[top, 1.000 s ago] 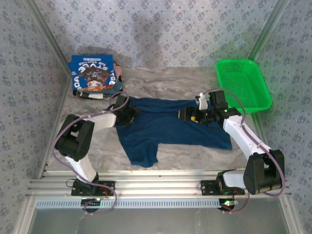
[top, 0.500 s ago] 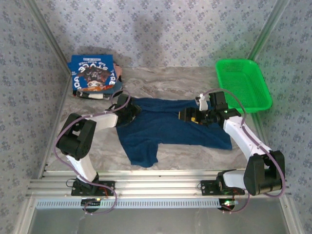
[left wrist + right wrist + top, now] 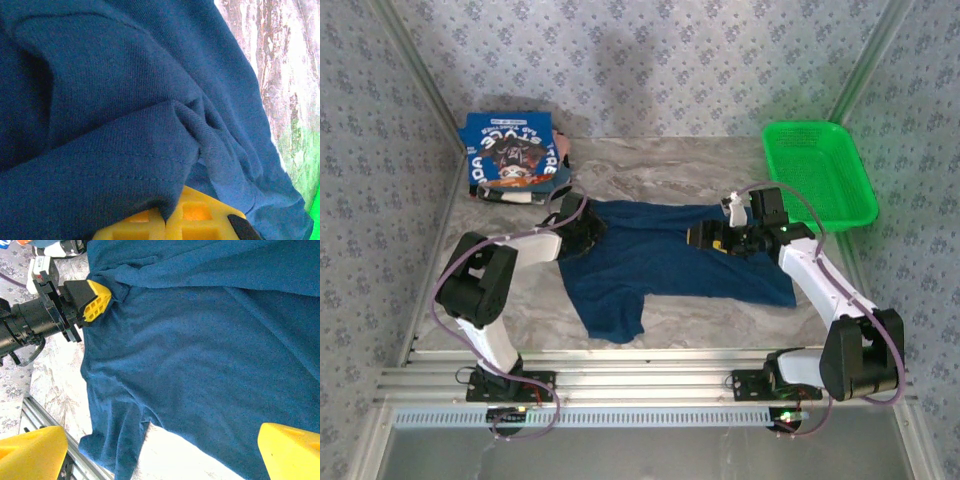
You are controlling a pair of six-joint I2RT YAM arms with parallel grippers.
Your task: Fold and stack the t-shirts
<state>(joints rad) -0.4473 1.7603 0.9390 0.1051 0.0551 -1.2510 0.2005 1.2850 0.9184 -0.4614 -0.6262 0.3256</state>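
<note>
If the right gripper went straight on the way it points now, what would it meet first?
Probably the navy t-shirt, spread directly ahead of the right gripper, whose jaws stand open; the gap is hard to judge.

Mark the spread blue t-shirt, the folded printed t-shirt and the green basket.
spread blue t-shirt (image 3: 670, 262): top external view, middle of its body.
folded printed t-shirt (image 3: 515, 158): top external view, on its dark graphic.
green basket (image 3: 817, 178): top external view, bare mesh floor.
</note>
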